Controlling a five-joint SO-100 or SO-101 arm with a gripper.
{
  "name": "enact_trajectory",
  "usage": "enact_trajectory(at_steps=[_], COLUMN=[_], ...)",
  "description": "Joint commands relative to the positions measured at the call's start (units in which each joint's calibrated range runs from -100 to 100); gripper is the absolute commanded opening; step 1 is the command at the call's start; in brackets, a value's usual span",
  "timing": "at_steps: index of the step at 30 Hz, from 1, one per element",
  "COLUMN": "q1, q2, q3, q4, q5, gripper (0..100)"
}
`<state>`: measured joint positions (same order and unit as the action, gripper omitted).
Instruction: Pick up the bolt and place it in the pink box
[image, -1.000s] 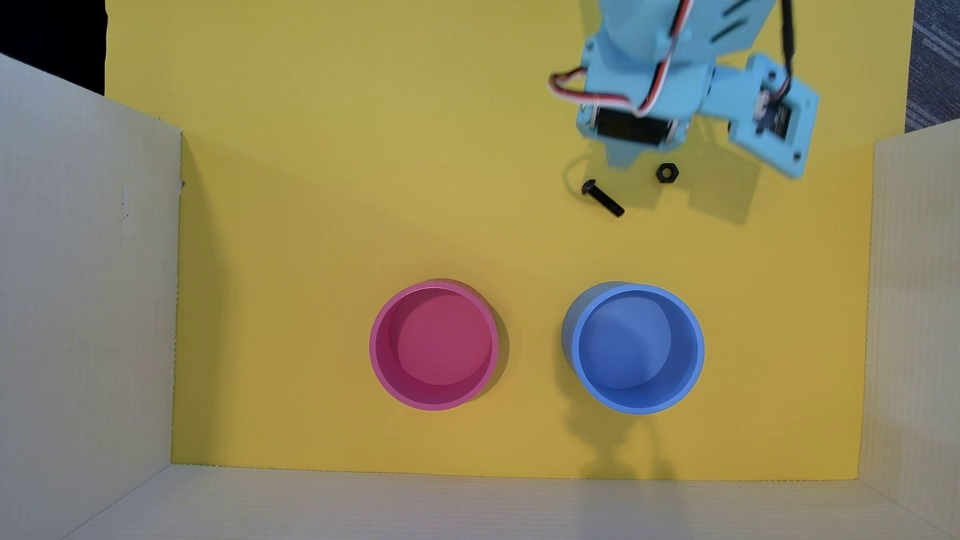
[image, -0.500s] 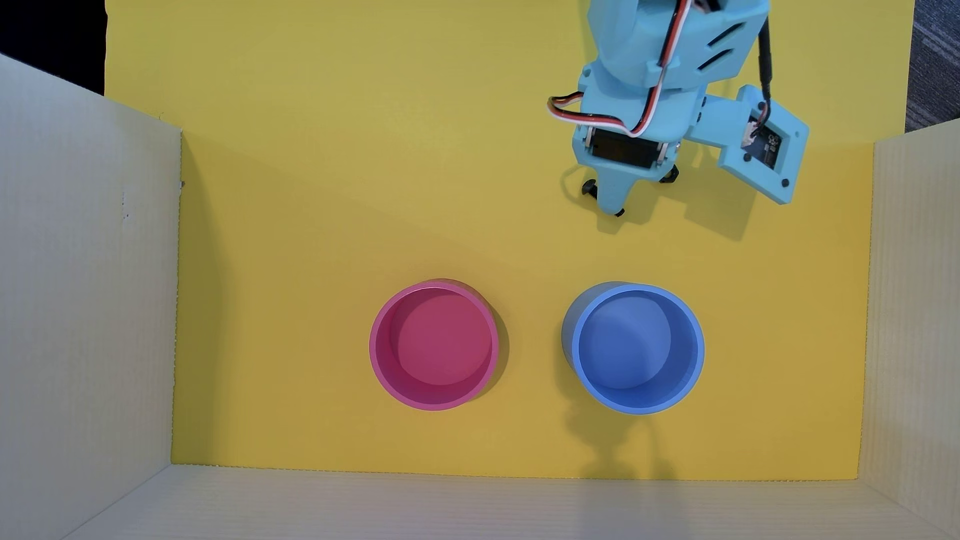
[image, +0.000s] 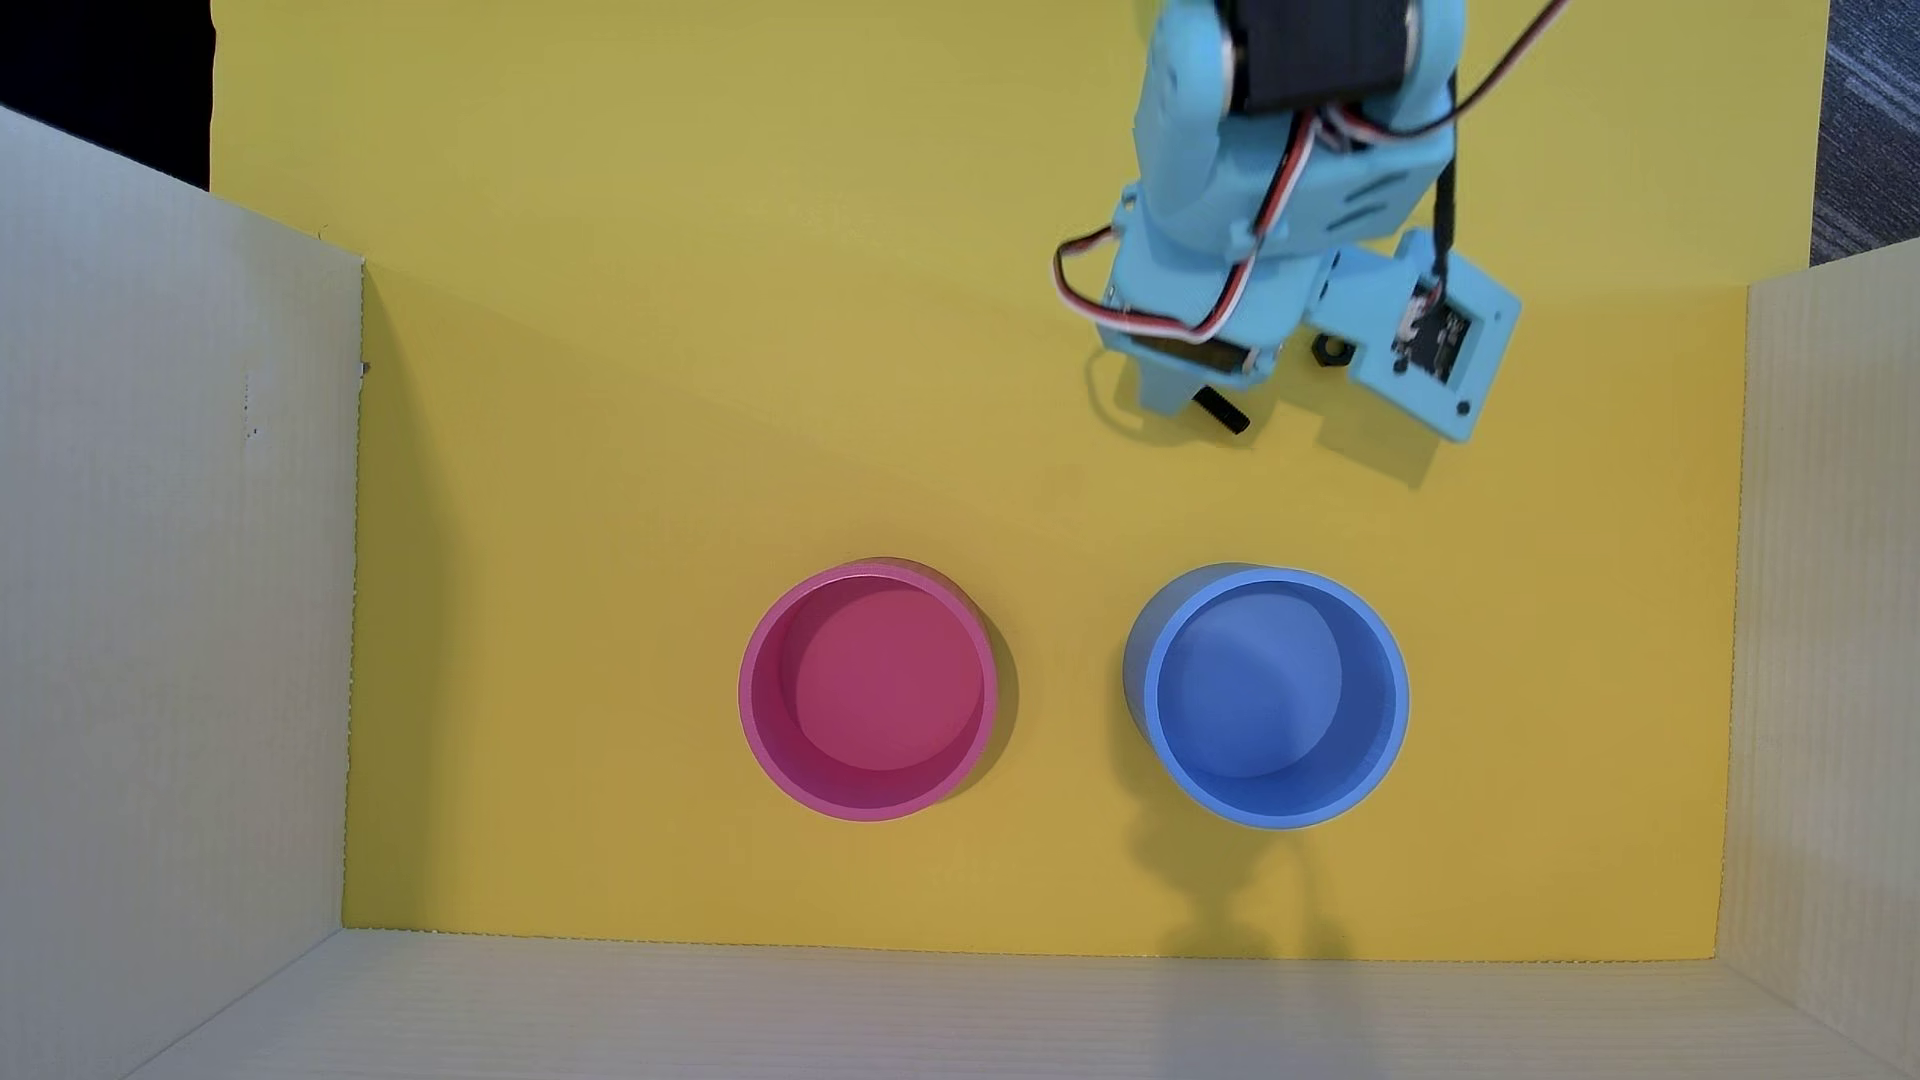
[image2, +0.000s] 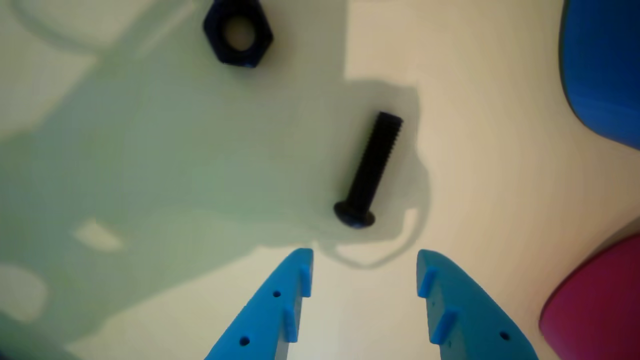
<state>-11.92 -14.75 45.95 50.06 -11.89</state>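
**Gripper spread above the bolt, nothing held**

Wrist view: gripper has its two blue fingers parted with a clear gap, nothing between them. The bolt lies flat on the surface just beyond the fingertips — rounded head nearest the gripper, threaded shaft pointing away and slightly right. It touches neither finger. A black hex nut lies further off, up and to the left, well apart from the bolt.

Overhead view: the blue arm reaches in from the top right over the yellow floor. The bolt pokes out from under the gripper body, lying on the yellow; the hex nut sits just to its right, partly under the arm. Fingertips are hidden here by the arm itself.

The pink box stands upright lower centre, empty — well apart from the bolt. A blue container stands beside it on the right, not touching, also empty. Pale cardboard walls surround the floor.
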Motion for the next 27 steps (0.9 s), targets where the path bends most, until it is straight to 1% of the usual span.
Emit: enact_trajectory(at_steps=[1, 20, 21, 23, 25, 27], q1=[-0.22, -0.29, -0.81, -1.99, -2.80, -2.87], q2=[1.03, 13.74, 13.90, 13.82, 13.90, 13.82], q3=[-2.57, -9.54, -9.63, -9.45, -9.45, -9.36], q4=[-2.14, -3.43, -3.43, -3.26, -3.26, -3.26], q5=[-0.27, -0.27, -0.17, -0.12, -0.22, -0.22], gripper=[15, 14, 11, 0, 2, 1])
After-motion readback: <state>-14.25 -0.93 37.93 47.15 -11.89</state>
